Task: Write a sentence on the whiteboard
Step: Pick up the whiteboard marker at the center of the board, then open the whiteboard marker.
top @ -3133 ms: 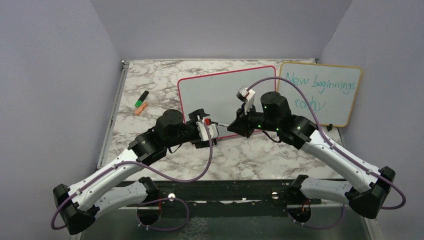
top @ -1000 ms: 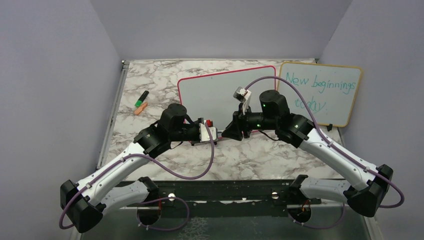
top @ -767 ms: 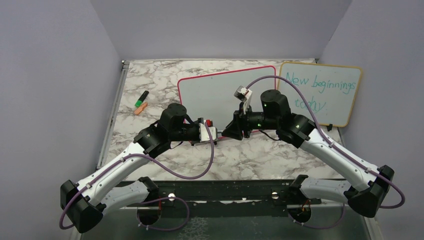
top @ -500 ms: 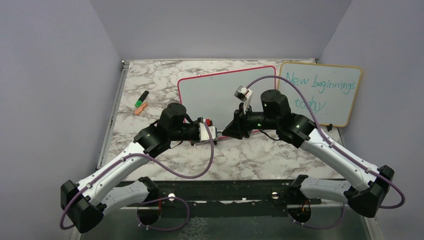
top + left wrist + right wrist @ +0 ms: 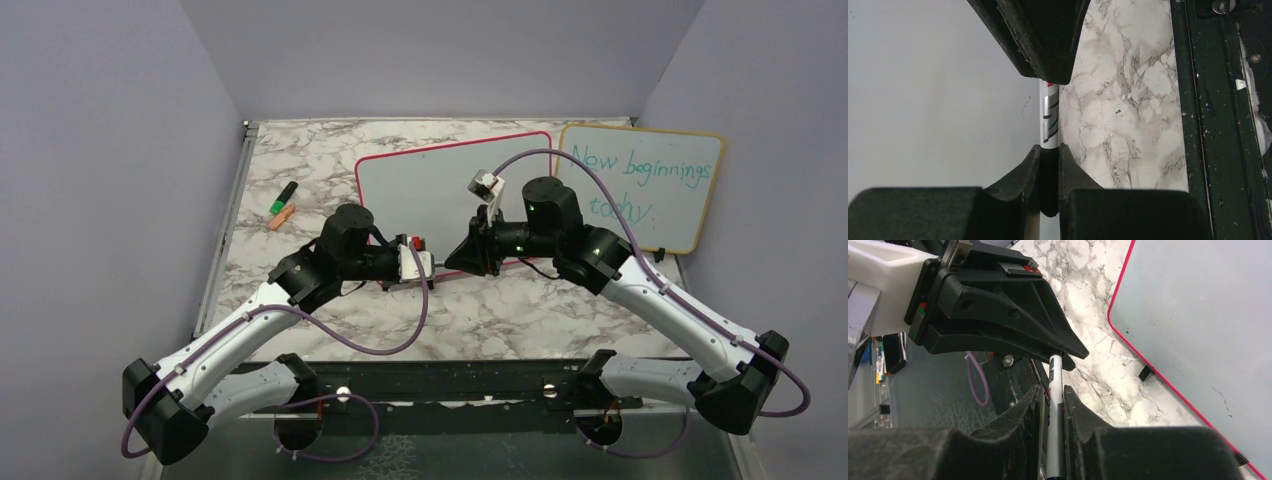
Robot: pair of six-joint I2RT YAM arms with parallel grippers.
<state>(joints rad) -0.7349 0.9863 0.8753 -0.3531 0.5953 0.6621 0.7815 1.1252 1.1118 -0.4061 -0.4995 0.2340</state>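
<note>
Light: bright, even and diffuse, falling from overhead. Shadows: soft and faint under the arms on the desk (image 5: 480, 310). Whiteboard (image 5: 420, 185): read flat pale grey. Top view: sharp throughout, dimmer along its lower edge. Wrist views: left hand (image 5: 1049, 152) and right hand (image 5: 1053, 392) rendered black and soft-edged, while the marker (image 5: 1049, 122) and marble stayed crisp.

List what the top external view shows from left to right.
Green and orange markers → left gripper → pen clamped by both grippers → right gripper → yellow-framed board with teal writing. The red-framed whiteboard spans the grippers, so it is omitted.
</note>
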